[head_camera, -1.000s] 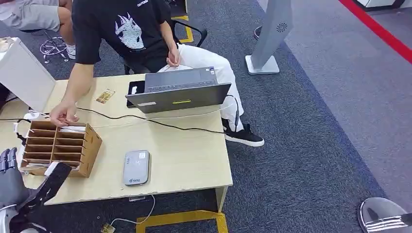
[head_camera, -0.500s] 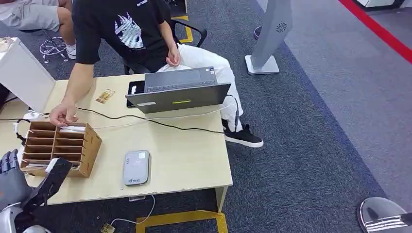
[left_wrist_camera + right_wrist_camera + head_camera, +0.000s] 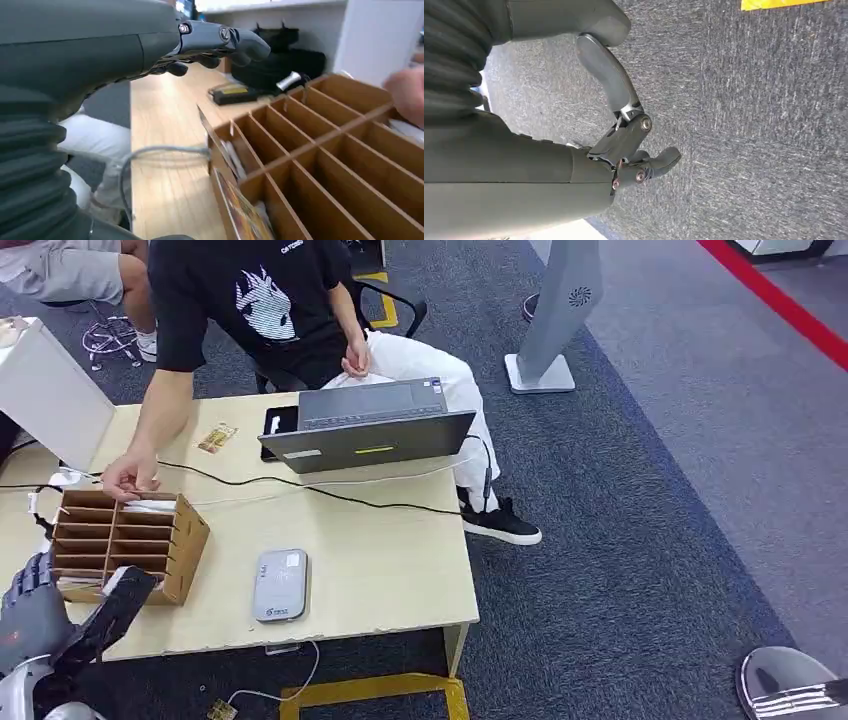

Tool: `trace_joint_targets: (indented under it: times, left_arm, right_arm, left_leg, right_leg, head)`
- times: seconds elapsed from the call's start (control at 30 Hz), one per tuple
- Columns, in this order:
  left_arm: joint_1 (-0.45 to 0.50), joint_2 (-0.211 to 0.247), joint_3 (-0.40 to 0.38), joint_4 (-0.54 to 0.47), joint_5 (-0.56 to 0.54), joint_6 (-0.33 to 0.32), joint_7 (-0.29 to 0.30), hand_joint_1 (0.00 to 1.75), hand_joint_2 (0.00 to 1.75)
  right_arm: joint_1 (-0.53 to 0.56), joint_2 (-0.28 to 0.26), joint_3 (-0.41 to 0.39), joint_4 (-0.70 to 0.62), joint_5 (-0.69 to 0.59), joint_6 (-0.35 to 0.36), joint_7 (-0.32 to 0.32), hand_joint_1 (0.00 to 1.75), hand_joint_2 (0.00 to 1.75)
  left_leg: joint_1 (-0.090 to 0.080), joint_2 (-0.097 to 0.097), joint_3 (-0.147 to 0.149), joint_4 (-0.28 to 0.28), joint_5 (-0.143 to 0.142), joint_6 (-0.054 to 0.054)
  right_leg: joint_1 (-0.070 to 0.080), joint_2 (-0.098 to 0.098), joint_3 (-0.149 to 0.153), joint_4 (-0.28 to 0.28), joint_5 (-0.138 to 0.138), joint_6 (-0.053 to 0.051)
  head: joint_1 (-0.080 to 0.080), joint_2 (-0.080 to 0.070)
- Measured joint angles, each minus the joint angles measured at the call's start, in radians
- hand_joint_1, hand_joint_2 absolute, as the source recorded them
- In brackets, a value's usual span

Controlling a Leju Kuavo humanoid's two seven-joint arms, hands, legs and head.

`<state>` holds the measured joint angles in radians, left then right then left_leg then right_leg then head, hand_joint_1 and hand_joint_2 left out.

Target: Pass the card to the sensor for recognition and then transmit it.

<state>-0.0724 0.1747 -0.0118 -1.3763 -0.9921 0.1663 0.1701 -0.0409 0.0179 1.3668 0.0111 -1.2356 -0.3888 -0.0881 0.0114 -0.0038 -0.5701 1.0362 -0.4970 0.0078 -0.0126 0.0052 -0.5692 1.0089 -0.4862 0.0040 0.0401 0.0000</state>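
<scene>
My left hand (image 3: pixel 55 612) hovers at the near left corner of the wooden card organizer (image 3: pixel 178 540), fingers apart and holding nothing; its thumb reaches toward the box's nearest compartments. In the left wrist view the left hand (image 3: pixel 150 50) stretches beside the organizer (image 3: pixel 320 150), where a colourful card (image 3: pixel 242 212) and a thin card edge (image 3: pixel 216 140) stand in the nearest slots. The grey card sensor (image 3: pixel 279 585) lies flat on the table to the right of the organizer. My right hand (image 3: pixel 634 145) hangs over grey carpet, fingers loosely apart and empty.
A seated person's hand (image 3: pixel 130 478) rests at the organizer's far edge beside white cards (image 3: pixel 152 506). An open laptop (image 3: pixel 370 425), a black cable (image 3: pixel 330 495) and a small card (image 3: pixel 217 437) lie farther back. A white panel (image 3: pixel 50 395) stands at the left.
My left hand has moved down and toward the organizer's near corner. The person and the things on the table have stayed put.
</scene>
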Motion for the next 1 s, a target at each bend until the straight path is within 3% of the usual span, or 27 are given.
trace_joint_targets:
  times: [0.1,0.3,0.57,1.0]
  left_arm:
    - [-0.015,0.001,-0.016,0.026,0.041,-0.035,-0.045,0.0,1.75]
    - [-0.033,0.006,-0.037,0.064,0.051,-0.058,-0.064,0.0,1.75]
    - [-0.038,0.078,-0.106,0.085,0.06,-0.111,-0.139,0.0,1.75]
    - [-0.042,0.158,-0.144,0.084,0.083,-0.131,-0.143,0.0,1.75]
  right_arm:
    - [-0.006,-0.004,0.004,0.0,0.002,0.01,0.0,0.0,1.75]
    - [-0.008,-0.01,0.013,0.0,0.005,0.011,-0.004,0.0,1.75]
    - [-0.012,-0.021,0.027,0.0,0.008,0.013,-0.013,0.0,1.75]
    - [-0.012,-0.032,0.035,0.0,0.003,0.004,-0.024,0.0,1.75]
  left_leg:
    - [0.0,0.0,0.0,0.0,0.0,0.0]
    - [0.0,0.0,0.0,0.0,0.0,0.0]
    - [0.0,0.0,0.0,0.0,0.0,0.0]
    - [0.0,0.0,0.0,0.0,0.0,0.0]
  right_leg:
    - [0.0,0.0,0.0,0.0,0.0,0.0]
    - [0.0,0.0,0.0,0.0,0.0,0.0]
    - [0.0,0.0,0.0,0.0,0.0,0.0]
    - [0.0,0.0,0.0,0.0,0.0,0.0]
  head:
    - [0.0,0.0]
    - [0.0,0.0]
    - [0.0,0.0]
    - [0.0,0.0]
